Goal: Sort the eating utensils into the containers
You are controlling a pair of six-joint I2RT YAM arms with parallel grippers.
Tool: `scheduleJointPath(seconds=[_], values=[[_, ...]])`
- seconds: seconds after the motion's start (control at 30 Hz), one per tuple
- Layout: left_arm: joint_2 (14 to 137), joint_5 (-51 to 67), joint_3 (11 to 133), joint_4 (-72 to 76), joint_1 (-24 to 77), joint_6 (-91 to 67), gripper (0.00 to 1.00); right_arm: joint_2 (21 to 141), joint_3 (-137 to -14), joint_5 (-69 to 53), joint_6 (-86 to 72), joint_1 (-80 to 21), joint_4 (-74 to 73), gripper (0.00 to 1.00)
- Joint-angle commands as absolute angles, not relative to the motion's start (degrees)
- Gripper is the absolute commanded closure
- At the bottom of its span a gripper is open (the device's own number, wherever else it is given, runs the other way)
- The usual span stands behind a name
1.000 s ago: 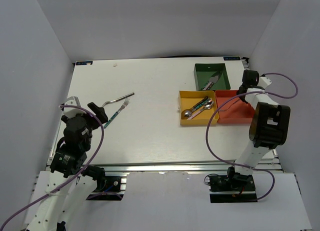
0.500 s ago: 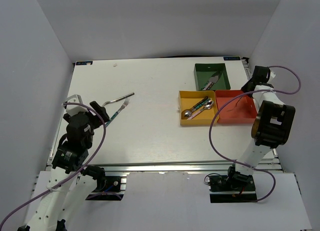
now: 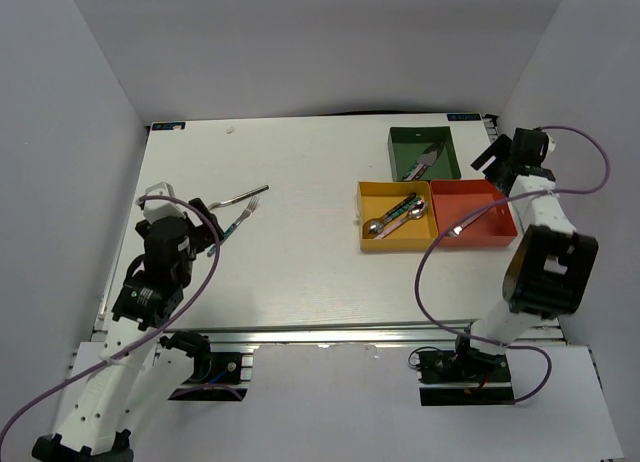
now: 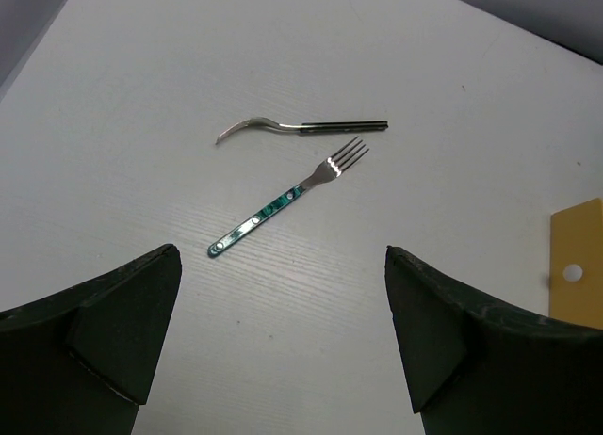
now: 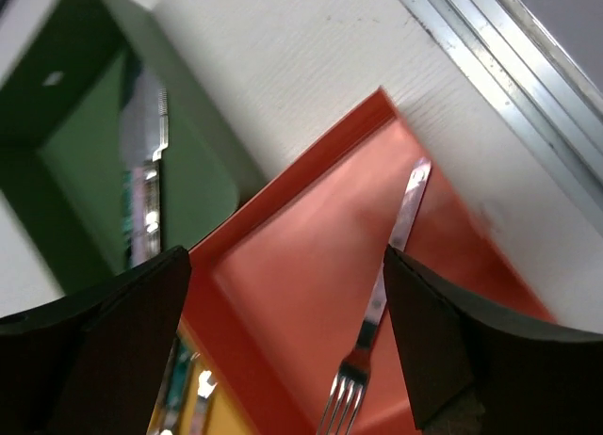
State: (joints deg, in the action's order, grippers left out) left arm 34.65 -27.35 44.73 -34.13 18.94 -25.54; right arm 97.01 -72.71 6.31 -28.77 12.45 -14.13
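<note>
Well, two forks [image 3: 245, 194] lie on the left side of the white worktop [image 3: 300, 272], well apart from the three trays [image 3: 410, 140] on the right. The left arm [image 3: 160, 252] is much nearer to them than the right arm [image 3: 545, 267]. Its jaws are wide apart and hold nothing. The teal fork [image 4: 287, 197] lies just ahead of them, slanting from near-left to far-right. The black fork [image 4: 301, 127] lies just past it. The right arm's jaws are apart too, over the red tray [image 5: 292, 185], where another fork [image 5: 377, 331] lies, its prongs partly cut off.
</note>
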Motion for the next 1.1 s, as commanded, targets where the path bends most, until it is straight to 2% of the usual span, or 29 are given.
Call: scheduleJointPath(seconds=[0.0,0.07,0.13,0.17,0.2,0.27,0.33,0.47,0.63,0.77,0.8,0.83,0.93,1.0,1.03,1.07], values=[[41.4,-28.1,46.6,-33.5,19.2,-25.2,0.02,82.3,-68.5,7.1,-30.3,8.5,-14.3,0.11],[46.8,-29.3,47.8,-33.3,19.1,-24.8,0.02,73.9,-64.5,6.3,-29.5,4.7,-13.6,0.11],[58.5,-26.7,49.2,-30.9,18.0,-21.7,0.02,68.1,-59.2,2.0,-29.9,2.9,-9.2,0.11],[63.3,-21.8,53.0,-31.0,17.1,-19.5,0.02,62.8,-51.1,-8.9,-31.8,2.9,-5.3,0.11],[68.0,-20.2,55.5,-32.0,16.4,-18.8,0.02,60.6,-46.5,-15.1,-33.2,3.1,6.0,0.11],[77.7,-15.9,59.8,-29.9,15.2,-16.3,0.02,57.4,-38.1,-31.8,-35.1,3.0,12.5,0.11],[84.6,-11.4,61.7,-26.8,12.8,-15.5,0.02,54.7,-35.9,-34.3,-35.5,1.2,11.7,0.11],[96.1,-8.8,67.1,-30.0,9.1,-14.3,0.03,47.8,-34.0,-31.5,-30.2,-1.7,3.0,0.11],[100.1,-5.2,65.7,-27.3,7.4,-13.2,0.07,40.7,-34.1,-33.2,-25.3,-1.7,-3.5,0.11],[101.4,-5.0,63.1,-24.4,7.4,-13.5,0.2,39.3,-34.2,-36.0,-27.1,-1.7,-2.7,0.11],[102.3,-5.0,62.5,-24.3,7.4,-13.6,0.25,39.2,-34.2,-36.6,-27.7,-1.7,-1.4,0.11],[103.1,-5.0,62.1,-24.4,7.6,-13.7,0.36,39.3,-34.5,-36.9,-29.1,-1.7,-1.1,0.11],[105.0,-8.2,61.6,-25.1,10.4,-13.5,0.49,38.7,-34.8,-37.4,-31.4,-1.7,1.5,0.11],[105.4,-10.3,60.5,-24.7,12.6,-13.6,0.51,38.6,-35.1,-37.4,-32.2,-1.7,2.3,0.11],[105.8,-11.2,60.1,-24.8,14.4,-13.9,0.59,38.7,-35.4,-37.4,-32.6,-1.7,2.6,0.11],[105.9,-11.2,59.9,-24.8,15.3,-14.4,0.6,38.7,-35.6,-37.4,-32.8,-1.7,2.6,0.11]])
